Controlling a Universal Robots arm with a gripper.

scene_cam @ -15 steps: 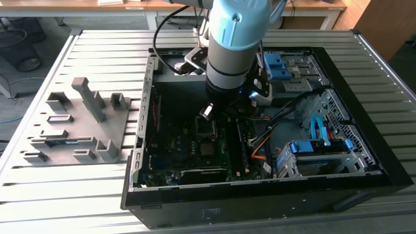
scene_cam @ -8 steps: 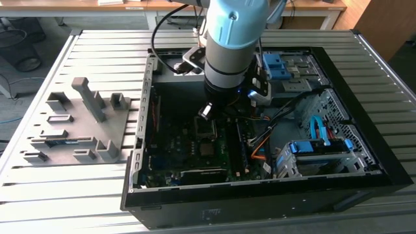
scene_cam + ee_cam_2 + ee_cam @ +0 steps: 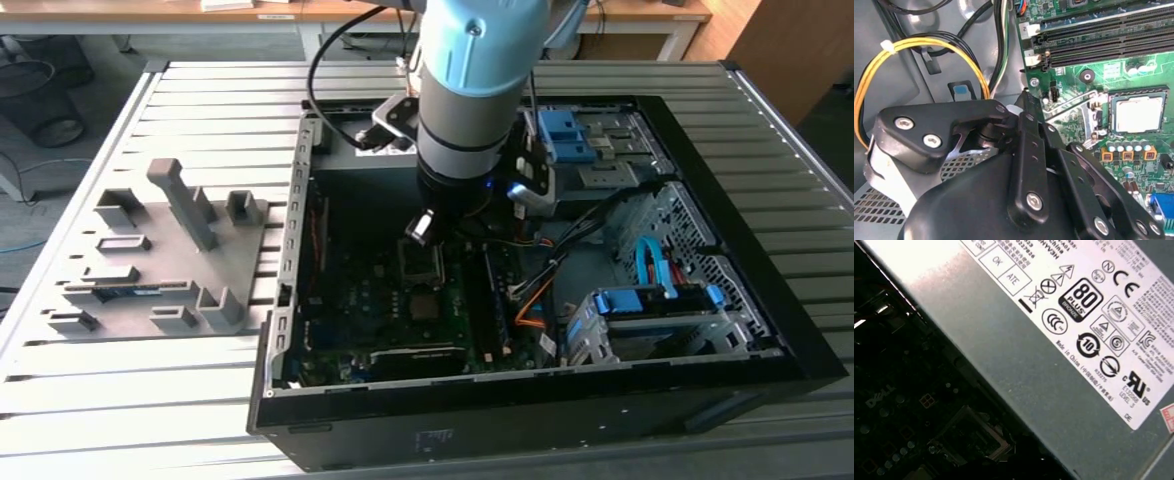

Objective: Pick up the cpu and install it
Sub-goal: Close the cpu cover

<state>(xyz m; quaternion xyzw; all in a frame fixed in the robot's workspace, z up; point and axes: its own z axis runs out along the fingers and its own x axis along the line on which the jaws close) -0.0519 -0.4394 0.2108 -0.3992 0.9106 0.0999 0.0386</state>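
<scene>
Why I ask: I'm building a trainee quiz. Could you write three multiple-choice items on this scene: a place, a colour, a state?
1. Where is the cpu?
A. On the grey tray beside the case
B. In its socket on the motherboard
C. On top of the power supply

2. What colour are the looped wires held by the white tie?
A. Yellow-orange
B. Blue
C. Purple

3. How is the computer case?
A. Closed
B. Standing upright
C. Lying with its side open

Key: B, the cpu sits framed on the green motherboard; A, the looped wires at the white tie are yellow-orange; C, the computer case shows its inside from above.
</scene>
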